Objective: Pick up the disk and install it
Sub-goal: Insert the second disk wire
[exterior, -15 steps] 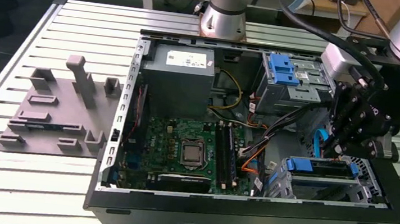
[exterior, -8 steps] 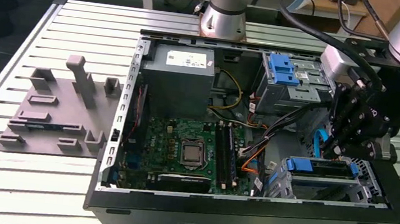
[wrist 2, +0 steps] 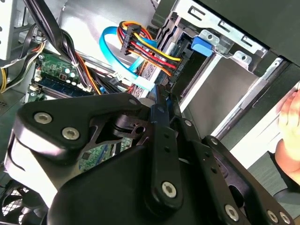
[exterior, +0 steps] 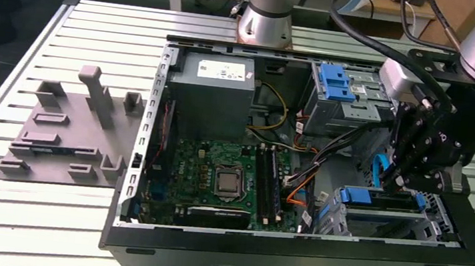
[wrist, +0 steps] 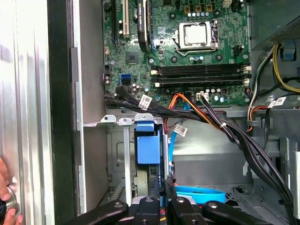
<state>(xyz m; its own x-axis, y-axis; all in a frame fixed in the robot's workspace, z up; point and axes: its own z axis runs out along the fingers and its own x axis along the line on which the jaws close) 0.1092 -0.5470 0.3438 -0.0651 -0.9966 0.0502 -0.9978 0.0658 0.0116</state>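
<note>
Gripper (exterior: pixel 397 185) is low inside the open computer case (exterior: pixel 294 263), at the exterior view's right, directly over the lower drive cage (exterior: pixel 389 214) with its blue latch (exterior: pixel 356 195). Whether the gripper is clamped or slack: cannot tell, as its own linkage covers the tip in both wrist views. In the second wrist view a thin blue-edged strip sits at the tip. Judged to be the disk (wrist 2: pixel 158 116) seen edge-on, but not certain. If so, the disk stands on edge just below the gripper, with its long axis along the cage slot and pointing down into it. The cage mouth (wrist: pixel 149 178) lies straight ahead of the tip in the first wrist view, with no sideways offset visible. A blue cable (exterior: pixel 377 170) and the bundled power leads (wrist 2: pixel 150 49) run close beside the slot. The grey fixture (exterior: pixel 67 134) outside the case holds a thin dark part.
</note>
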